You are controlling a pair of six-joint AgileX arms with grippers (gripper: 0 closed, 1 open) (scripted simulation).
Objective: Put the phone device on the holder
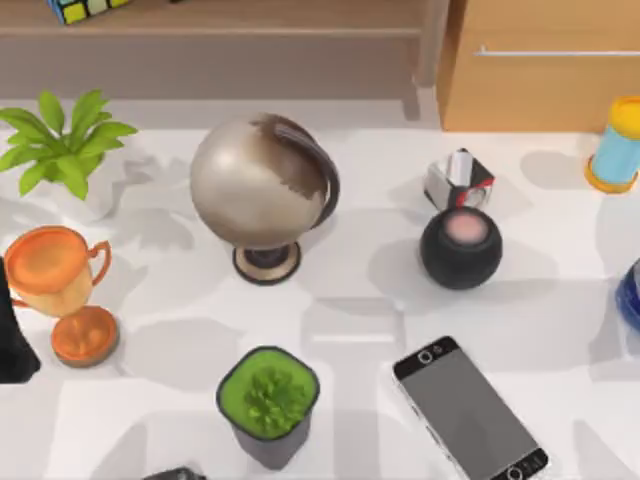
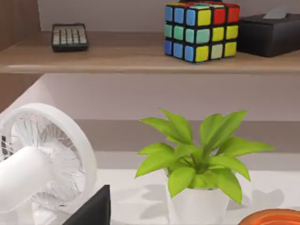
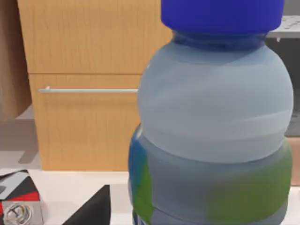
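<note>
Left arm (image 1: pixel 15 335): matte black, blocky link at top view's left edge. Dark rounded part (image 1: pixel 172 473) at bottom edge. Black angular wedge (image 2: pixel 91 209) low in each wrist view.

Table (image 1: pixel 360 330), top view. Phone device (image 1: pixel 470 418) lies flat at the near edge, right of centre, set diagonally. Left of it, a potted succulent (image 1: pixel 268 400), also near the front. Behind the succulent, mid-table, a globe (image 1: pixel 262 185) on its stand. Right of the globe, a round speaker (image 1: pixel 460 248), with a small boxy object (image 1: pixel 459 180) just behind it (possibly touching, cannot tell). Far left: trophy cup (image 1: pixel 58 268) in front of a leafy plant (image 1: pixel 65 140). Far right rear: a cylindrical container (image 1: pixel 618 145). Behind the table, a shelf (image 2: pixel 140 58) carries a calculator (image 2: pixel 69 36), puzzle cube (image 2: pixel 201 30) and tissue box (image 2: pixel 269 33), in that order.
</note>
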